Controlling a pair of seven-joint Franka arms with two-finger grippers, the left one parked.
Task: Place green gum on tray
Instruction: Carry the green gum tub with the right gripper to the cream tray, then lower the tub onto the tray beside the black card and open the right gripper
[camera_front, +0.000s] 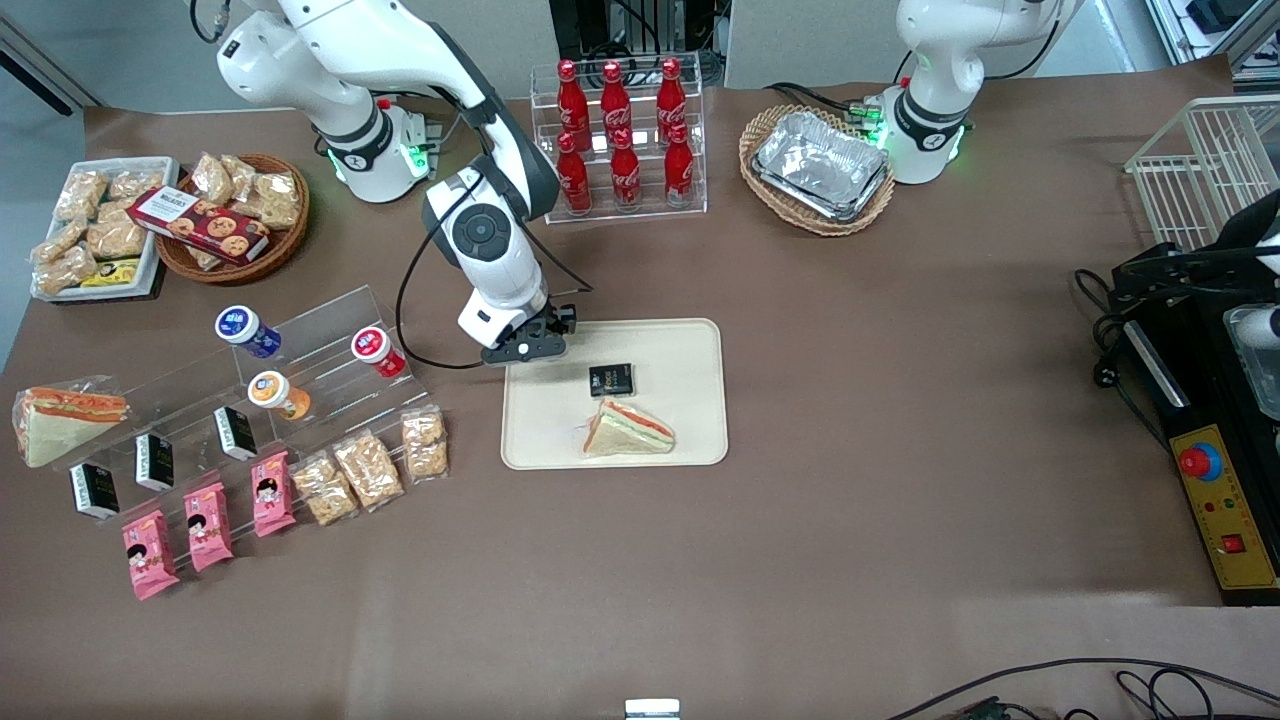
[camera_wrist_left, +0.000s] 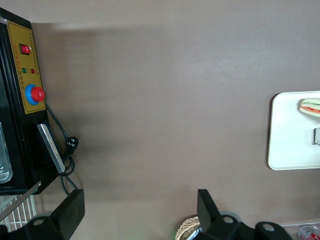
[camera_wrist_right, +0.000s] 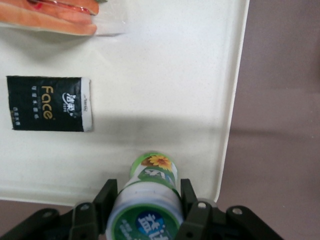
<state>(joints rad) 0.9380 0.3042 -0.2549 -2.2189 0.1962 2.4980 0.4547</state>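
The green gum (camera_wrist_right: 150, 200) is a small cylindrical bottle; its round green lid carries a white rim and white characters, and its green-yellow body shows a sunflower print. The gripper (camera_wrist_right: 148, 207) holds it with the fingers (camera_wrist_right: 189, 196) closed on either side just under the lid, the bottle upright above a corner of the tray (camera_wrist_right: 165, 90); whether its base touches the tray cannot be told. In the front view the gripper (camera_front: 527, 343) hangs over the tray's corner at about 11 o'clock from the tray's (camera_front: 690, 350) middle, and the bottle itself is hidden under the wrist.

The cream-beige tray lies on the brown bench (camera_front: 850, 420); in it are a black sachet (camera_wrist_right: 49, 104) printed "Face", and a wrapped triangular sandwich (camera_front: 628, 430) nearer the front camera than the sachet. Toward the working arm's end, a clear stepped rack (camera_front: 300, 370) carries a blue-lidded bottle (camera_front: 246, 331), an orange-lidded bottle (camera_front: 277, 393) and a red-lidded bottle (camera_front: 378, 351); a wicker basket (camera_front: 818, 170) toward the parked arm's end holds crinkled foil trays (camera_front: 822, 163).
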